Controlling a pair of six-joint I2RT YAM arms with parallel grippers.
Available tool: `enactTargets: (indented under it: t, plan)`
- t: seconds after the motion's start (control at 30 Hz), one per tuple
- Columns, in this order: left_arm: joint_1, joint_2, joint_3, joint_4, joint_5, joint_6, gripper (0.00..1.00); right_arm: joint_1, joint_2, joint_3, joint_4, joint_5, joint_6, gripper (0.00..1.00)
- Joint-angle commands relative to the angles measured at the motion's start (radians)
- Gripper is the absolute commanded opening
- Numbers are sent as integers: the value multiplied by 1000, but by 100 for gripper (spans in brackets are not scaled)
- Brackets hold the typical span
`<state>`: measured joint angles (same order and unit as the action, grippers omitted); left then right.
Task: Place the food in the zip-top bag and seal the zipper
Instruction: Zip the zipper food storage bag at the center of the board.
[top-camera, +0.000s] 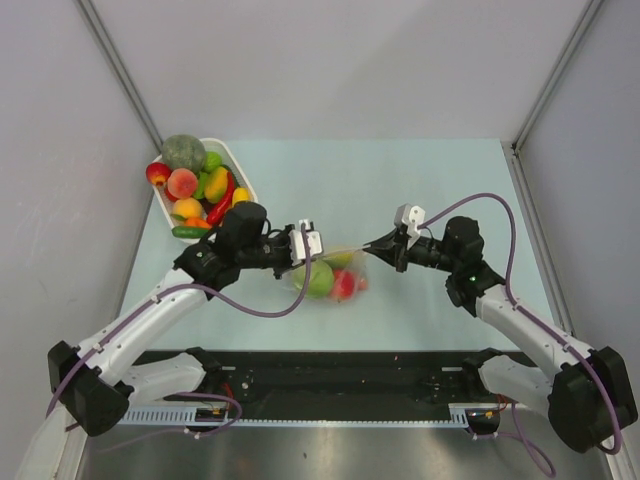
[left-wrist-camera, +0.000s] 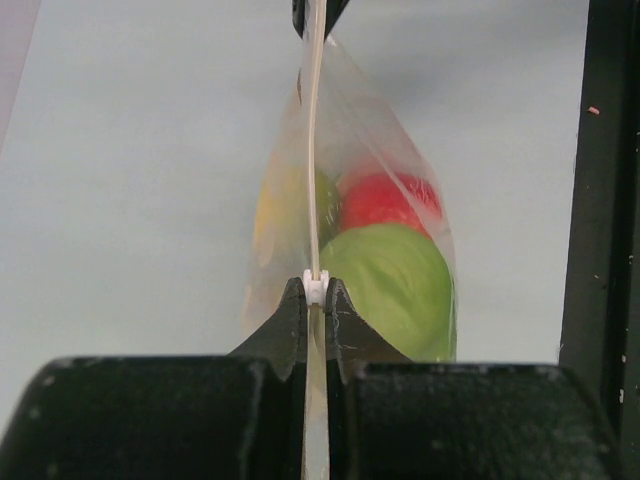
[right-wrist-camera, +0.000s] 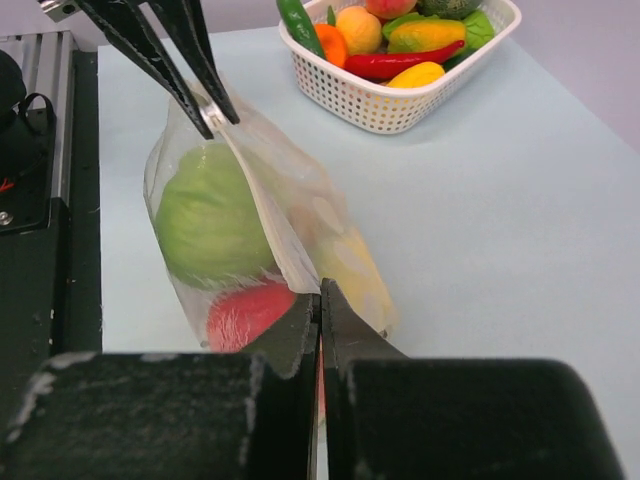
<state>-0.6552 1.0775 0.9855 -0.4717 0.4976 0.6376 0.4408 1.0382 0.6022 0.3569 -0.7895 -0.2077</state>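
The clear zip-top bag (top-camera: 330, 278) hangs above the table, stretched between my two grippers. It holds a green round fruit (left-wrist-camera: 395, 285), a red fruit (left-wrist-camera: 385, 200) and a yellow piece (left-wrist-camera: 275, 212). My left gripper (top-camera: 312, 250) is shut on the zipper strip (left-wrist-camera: 314, 150) at the bag's left end, with a small white slider (left-wrist-camera: 315, 288) at its fingertips. My right gripper (top-camera: 370, 243) is shut on the bag's right top corner (right-wrist-camera: 300, 270). In the right wrist view the bag (right-wrist-camera: 250, 230) runs from my right gripper (right-wrist-camera: 320, 292) up to the left gripper's fingers (right-wrist-camera: 190, 70).
A white slotted basket (top-camera: 240, 175) with several toy fruits and vegetables stands at the back left of the table; it also shows in the right wrist view (right-wrist-camera: 400, 100). The black base rail (top-camera: 330, 385) runs along the near edge.
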Motion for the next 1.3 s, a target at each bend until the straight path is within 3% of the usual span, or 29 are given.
enactTargets:
  t: [0.0, 0.77, 1.27]
  plan:
    - [35, -42, 13, -91, -47, 42, 0, -54, -32, 2, 24, 47, 13, 0]
    - [131, -88, -53, -197, -103, 148, 0, -224, -69, -5, -50, 16, -12, 0]
    - [175, -177, -116, -255, -232, 177, 0, -248, -90, 10, -87, 1, -25, 0]
